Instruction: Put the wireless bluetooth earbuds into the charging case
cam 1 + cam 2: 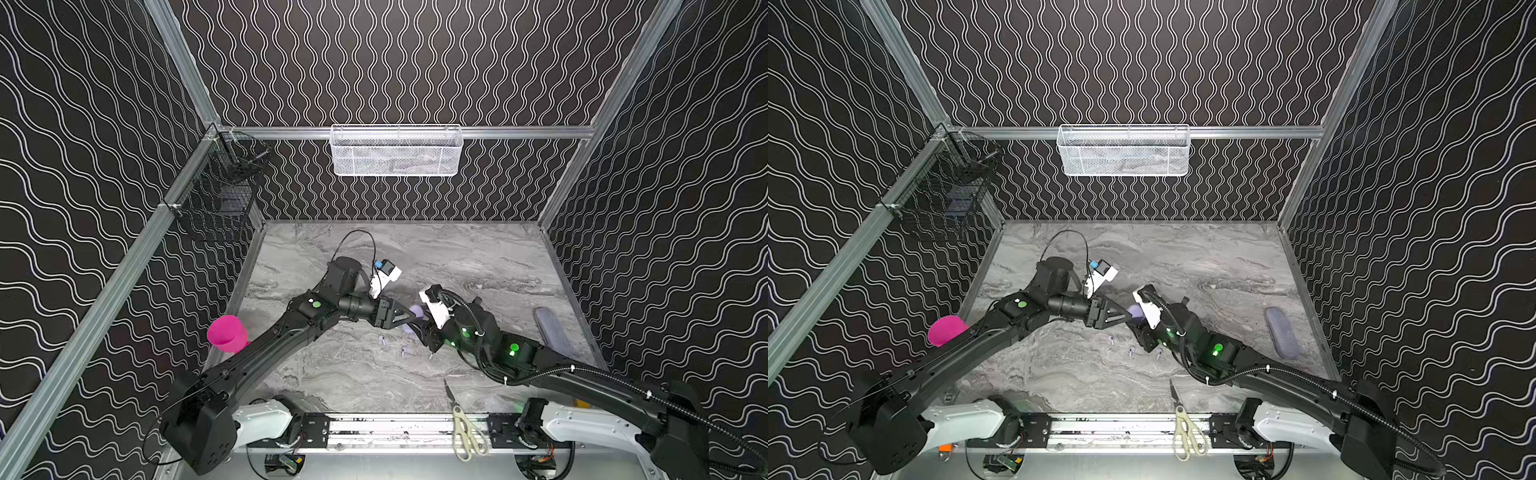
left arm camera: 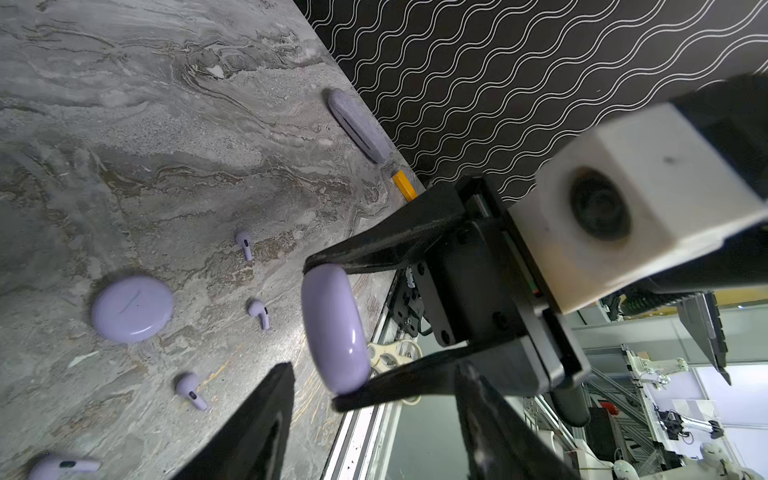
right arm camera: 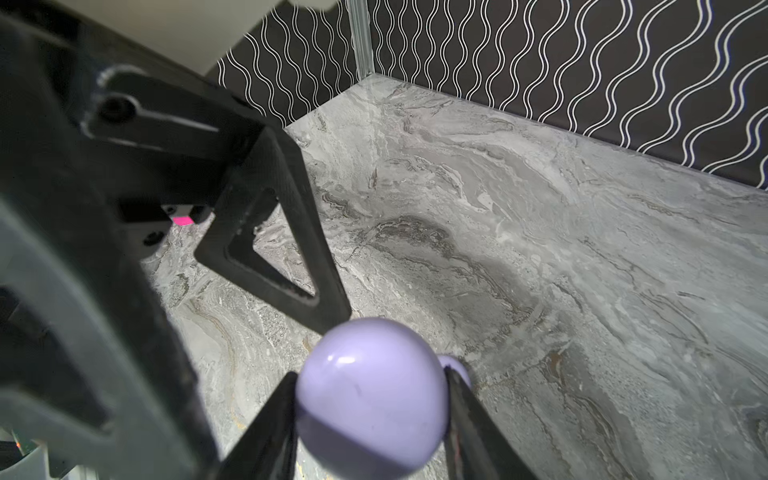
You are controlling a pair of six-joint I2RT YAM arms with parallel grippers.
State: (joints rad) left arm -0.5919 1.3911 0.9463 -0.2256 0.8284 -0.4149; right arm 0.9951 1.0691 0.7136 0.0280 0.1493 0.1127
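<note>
Top views both hang high over the near edge, looking down on the whole grey marble-look desk (image 1: 478, 257). Left wrist cam sits close, facing the right edge; right wrist cam faces the far left corner. Both catch the glossy round lavender case (image 2: 332, 328).

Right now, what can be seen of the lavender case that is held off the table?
The case is a smooth, glossy lavender puck, seemingly plastic, closed. It stands on edge above the table, clamped at its rim between the black fingers of the right end effector. A fingertip of the open left end effector is right beside it; contact cannot be told.
</note>
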